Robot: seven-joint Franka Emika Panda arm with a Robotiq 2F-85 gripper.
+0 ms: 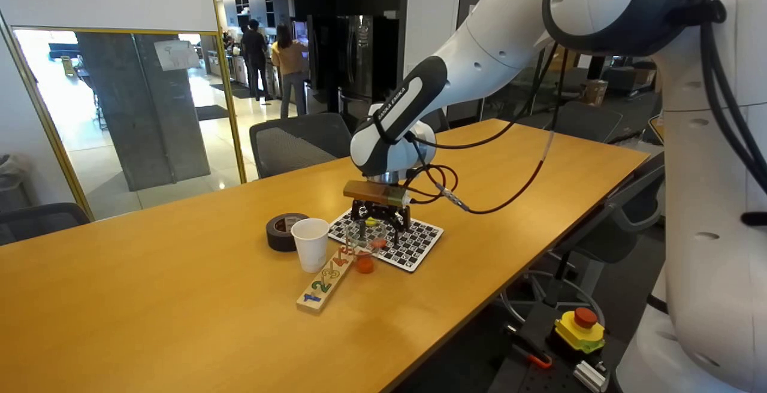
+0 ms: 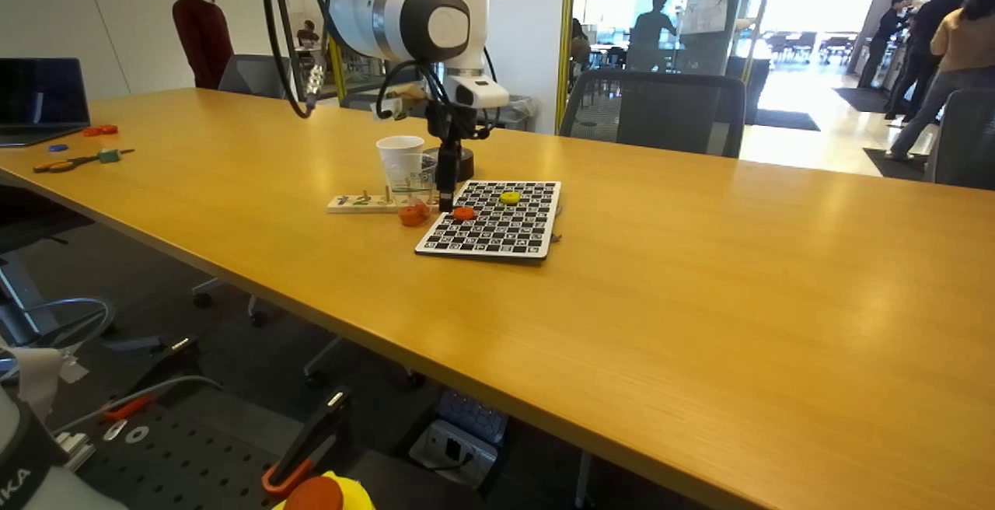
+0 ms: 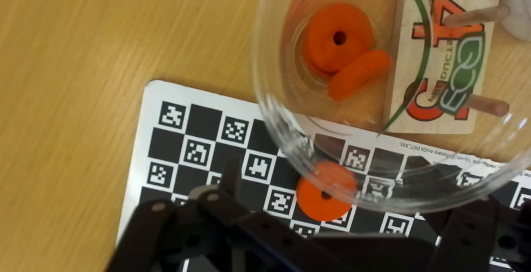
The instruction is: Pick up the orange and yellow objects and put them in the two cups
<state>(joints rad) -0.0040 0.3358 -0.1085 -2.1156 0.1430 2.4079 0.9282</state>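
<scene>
An orange disc with a centre hole lies on the checkered board, partly behind the clear cup's rim in the wrist view. More orange discs rest inside the clear cup. Beside that cup stands the white cup, upright. The yellow piece is on the board, farther in from the loose orange disc; the wrist view does not show it. My gripper is low over the board, open, its fingers spread to either side of the orange disc in the wrist view. One finger shows through the clear cup's wall there.
A dark tape roll sits behind the white cup. The wooden number strip with pegs lies close to both cups. The checkered board is under the gripper. Far along the table are a laptop and scissors.
</scene>
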